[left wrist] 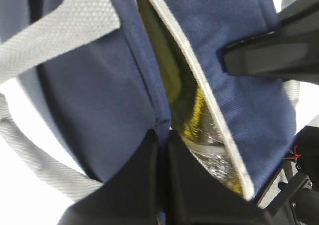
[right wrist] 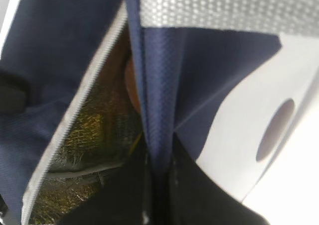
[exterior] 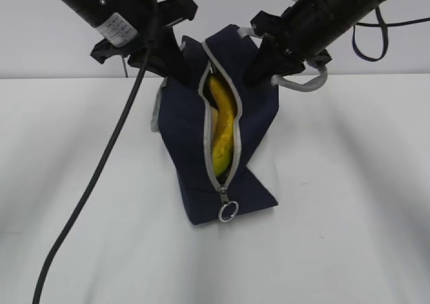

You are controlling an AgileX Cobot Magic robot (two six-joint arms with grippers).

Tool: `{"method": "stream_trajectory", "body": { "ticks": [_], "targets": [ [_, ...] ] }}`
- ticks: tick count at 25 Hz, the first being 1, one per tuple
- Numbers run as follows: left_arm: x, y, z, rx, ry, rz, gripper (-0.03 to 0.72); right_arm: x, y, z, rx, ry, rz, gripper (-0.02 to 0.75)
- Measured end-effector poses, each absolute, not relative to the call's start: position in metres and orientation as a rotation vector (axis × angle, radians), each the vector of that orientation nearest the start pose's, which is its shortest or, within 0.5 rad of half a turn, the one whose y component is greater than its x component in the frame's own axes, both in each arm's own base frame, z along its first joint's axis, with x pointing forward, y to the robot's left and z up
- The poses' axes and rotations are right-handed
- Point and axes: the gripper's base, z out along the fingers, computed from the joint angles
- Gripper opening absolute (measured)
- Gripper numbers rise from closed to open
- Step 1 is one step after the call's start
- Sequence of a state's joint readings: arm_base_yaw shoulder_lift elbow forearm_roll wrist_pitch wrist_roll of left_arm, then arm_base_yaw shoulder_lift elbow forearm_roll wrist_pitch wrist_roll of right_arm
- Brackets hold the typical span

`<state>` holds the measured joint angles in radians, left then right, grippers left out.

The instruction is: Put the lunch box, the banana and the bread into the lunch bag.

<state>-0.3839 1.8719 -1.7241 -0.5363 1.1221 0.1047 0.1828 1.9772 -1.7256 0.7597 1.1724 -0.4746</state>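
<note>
The navy lunch bag [exterior: 188,149] stands at the table's middle, its zipper open along the top, ring pull [exterior: 228,212] at the near end. The yellow banana [exterior: 225,129] lies inside the opening. My left gripper [exterior: 168,60] is shut on the bag's left rim; the left wrist view shows the fabric [left wrist: 119,100] pinched between its fingers [left wrist: 134,185]. My right gripper [exterior: 263,60] is shut on the right rim [right wrist: 158,110]. The silvery lining [right wrist: 84,135] shows inside. A brown rounded shape [right wrist: 130,83] inside may be the bread. The lunch box is hidden.
Grey strap handles hang at the bag's left [exterior: 156,109] and right [exterior: 306,83]. A black cable [exterior: 101,176] runs from the left arm down across the white table [exterior: 349,203] to the near left.
</note>
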Motion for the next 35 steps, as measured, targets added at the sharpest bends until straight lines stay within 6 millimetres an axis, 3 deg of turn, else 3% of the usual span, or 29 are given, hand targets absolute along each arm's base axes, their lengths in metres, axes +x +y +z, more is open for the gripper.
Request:
{"method": "stream_trajectory", "body": {
  "ticks": [4, 9, 18, 24, 32, 35],
  "targets": [
    [0.354, -0.211, 0.316, 0.530, 2.661, -0.817, 0.001, 0.392, 0.125, 0.304, -0.575, 2.629, 0.851, 0.009],
    [0.352, -0.221, 0.318, 0.538, 2.616, -0.821, 0.001, 0.384, 0.117, 0.315, -0.552, 2.656, 0.738, 0.008],
    [0.365, -0.219, 0.323, 0.547, 2.536, -0.706, 0.001, 0.387, 0.116, 0.303, -0.472, 2.654, 0.715, 0.007],
    [0.376, -0.223, 0.310, 0.541, 2.547, -0.686, 0.001, 0.392, 0.116, 0.302, -0.442, 2.625, 0.704, 0.007],
    [0.384, -0.219, 0.312, 0.508, 2.505, -0.672, 0.001, 0.404, 0.124, 0.276, -0.372, 2.666, 0.835, 0.006],
    [0.386, -0.219, 0.307, 0.504, 2.519, -0.671, 0.001, 0.405, 0.125, 0.276, -0.368, 2.664, 0.839, 0.005]
  ]
}}
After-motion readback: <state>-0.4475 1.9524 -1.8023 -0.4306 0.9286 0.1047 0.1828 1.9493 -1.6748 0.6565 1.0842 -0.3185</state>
